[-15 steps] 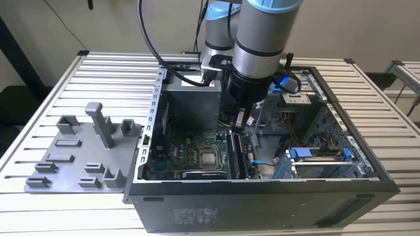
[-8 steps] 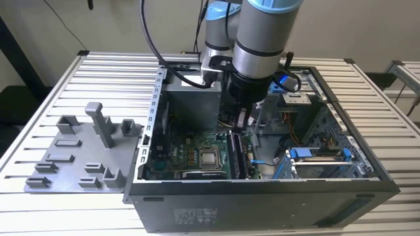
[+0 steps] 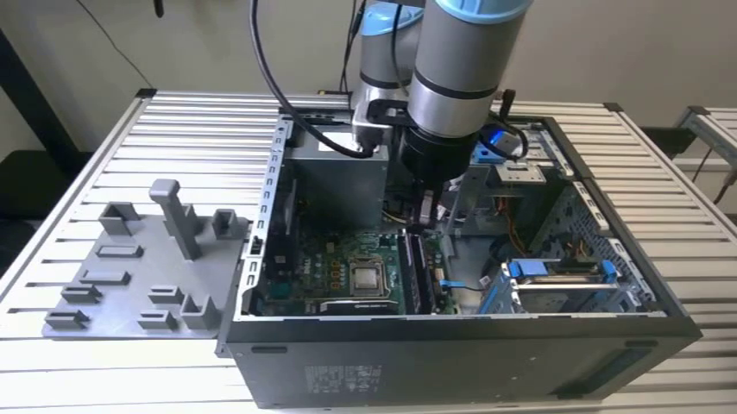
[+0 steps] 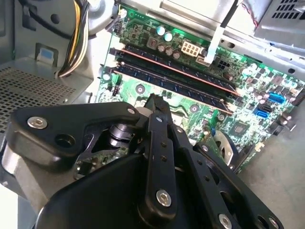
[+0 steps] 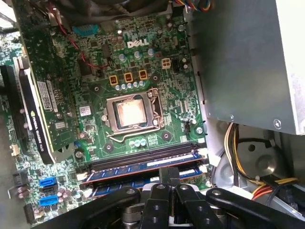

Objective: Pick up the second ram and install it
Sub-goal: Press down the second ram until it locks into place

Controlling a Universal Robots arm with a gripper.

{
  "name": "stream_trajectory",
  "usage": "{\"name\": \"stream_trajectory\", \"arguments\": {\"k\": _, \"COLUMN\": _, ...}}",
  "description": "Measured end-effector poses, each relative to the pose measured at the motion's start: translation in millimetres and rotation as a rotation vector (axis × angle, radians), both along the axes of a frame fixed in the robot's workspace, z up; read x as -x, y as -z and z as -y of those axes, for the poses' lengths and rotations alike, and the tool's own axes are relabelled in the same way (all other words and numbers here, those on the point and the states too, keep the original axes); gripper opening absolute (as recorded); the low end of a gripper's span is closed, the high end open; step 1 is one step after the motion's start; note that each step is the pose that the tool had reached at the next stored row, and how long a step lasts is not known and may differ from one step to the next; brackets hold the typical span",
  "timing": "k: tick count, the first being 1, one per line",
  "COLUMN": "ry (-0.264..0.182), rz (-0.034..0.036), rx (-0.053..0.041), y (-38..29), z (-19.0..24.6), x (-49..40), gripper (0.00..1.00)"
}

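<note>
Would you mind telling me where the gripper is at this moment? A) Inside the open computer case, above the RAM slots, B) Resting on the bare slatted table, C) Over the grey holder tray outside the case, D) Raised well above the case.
A: in the exterior view the gripper reaches down into the case, just above the RAM slots on the motherboard.

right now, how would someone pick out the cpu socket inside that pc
Look into the open computer case on the slatted table, down to the green motherboard. The cpu socket sits near the board's middle, beside the long memory sticks. It is the one square metal frame with a bare shiny plate in it.
</note>
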State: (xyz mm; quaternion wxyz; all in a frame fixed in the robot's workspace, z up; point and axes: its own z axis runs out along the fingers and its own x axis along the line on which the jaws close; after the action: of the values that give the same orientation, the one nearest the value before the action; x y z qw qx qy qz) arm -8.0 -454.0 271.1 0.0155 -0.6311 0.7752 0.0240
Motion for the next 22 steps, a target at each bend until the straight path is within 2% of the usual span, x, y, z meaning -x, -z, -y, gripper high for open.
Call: {"name": "stream_trajectory", "arguments": {"k": 22, "ry": -0.138, "rz": 0.0002, "rx": -0.0001, "y": 0.1, "z": 0.0, "x": 0.0, "gripper": 0.11}}
